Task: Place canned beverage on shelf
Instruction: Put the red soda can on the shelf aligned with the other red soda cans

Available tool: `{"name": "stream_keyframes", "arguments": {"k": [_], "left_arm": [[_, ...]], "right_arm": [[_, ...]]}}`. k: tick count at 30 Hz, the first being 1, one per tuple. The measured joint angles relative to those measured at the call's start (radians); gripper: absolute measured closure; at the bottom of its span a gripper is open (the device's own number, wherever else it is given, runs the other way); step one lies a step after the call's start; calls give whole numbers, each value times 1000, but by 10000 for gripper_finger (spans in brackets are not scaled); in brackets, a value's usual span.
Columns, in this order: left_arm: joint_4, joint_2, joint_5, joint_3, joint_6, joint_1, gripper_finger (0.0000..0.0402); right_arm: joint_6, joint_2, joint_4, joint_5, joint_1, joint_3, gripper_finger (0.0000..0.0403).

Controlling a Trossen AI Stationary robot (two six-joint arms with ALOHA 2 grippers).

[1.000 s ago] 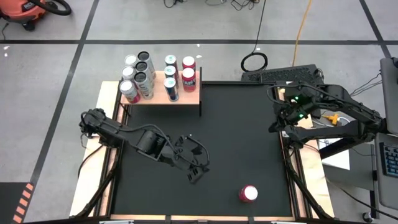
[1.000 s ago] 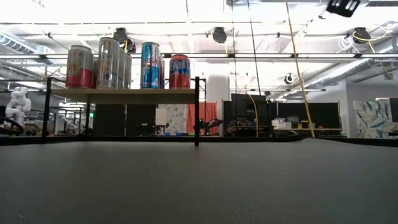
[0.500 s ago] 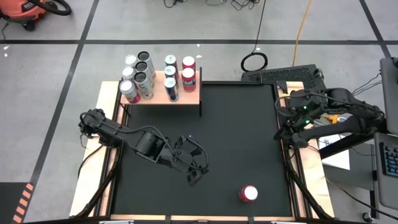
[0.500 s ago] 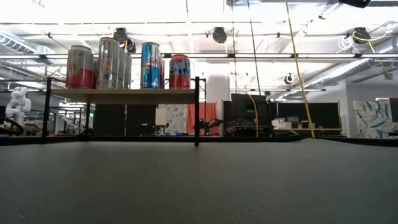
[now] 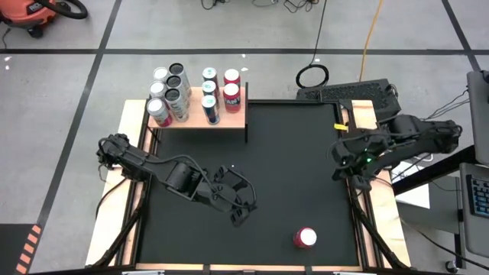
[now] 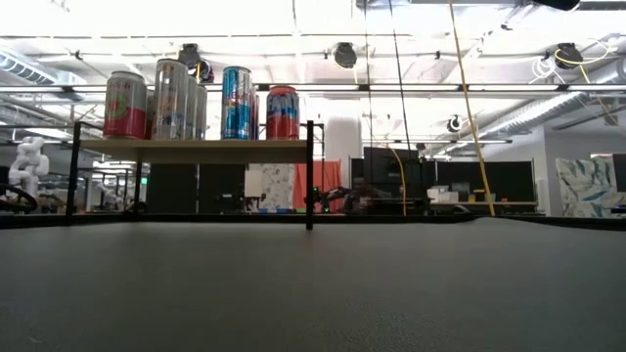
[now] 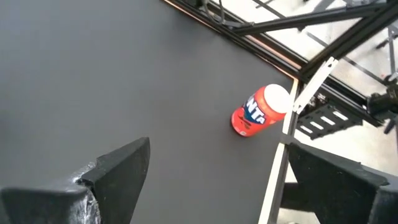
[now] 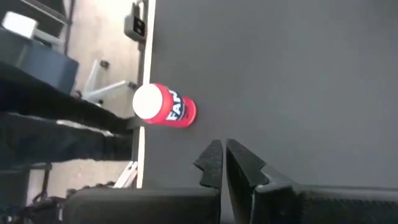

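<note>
A red canned beverage [image 5: 305, 237] with a white top stands upright on its base on the black mat near the near right corner; it also shows as the can [image 7: 261, 111] and the can [image 8: 165, 106]. The pale wood shelf [image 5: 229, 118] at the far left carries several upright cans [image 6: 176, 98] on its board [image 6: 196, 149]. My left gripper [image 5: 248, 205] hovers open over the mat's middle, left of and farther than the red can, fingers [image 7: 124, 168] wide apart. My right gripper [image 5: 340, 158] hangs shut [image 8: 222, 155] by the table's right edge, beyond the can.
The black mat [image 5: 290, 168] lies bare between the shelf and the red can. The table's wooden frame [image 5: 372, 229] and right edge run just beside the can. A laptop and papers [image 5: 477, 191] lie off the table to the right.
My right gripper has swung from the far right corner toward the table's near edge, along the right edge, and has turned a little; it has stayed shut. The red can and the cans on the shelf have not moved.
</note>
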Motion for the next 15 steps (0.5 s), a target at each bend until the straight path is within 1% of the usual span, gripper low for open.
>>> {"name": "stream_keyframes", "arguments": {"k": [4, 7, 11, 15], "left_arm": [[0, 0, -27, 0, 1, 2, 17], [0, 0, -30, 0, 1, 4, 17], [0, 0, -55, 0, -8, 4, 17], [0, 0, -75, 0, -26, 4, 17]], "right_arm": [[29, 24, -4, 15, 59, 0, 402], [36, 47, -5, 41, 105, 0, 393], [6, 87, -3, 64, 165, 0, 364], [-46, 130, 3, 63, 229, 0, 324]]}}
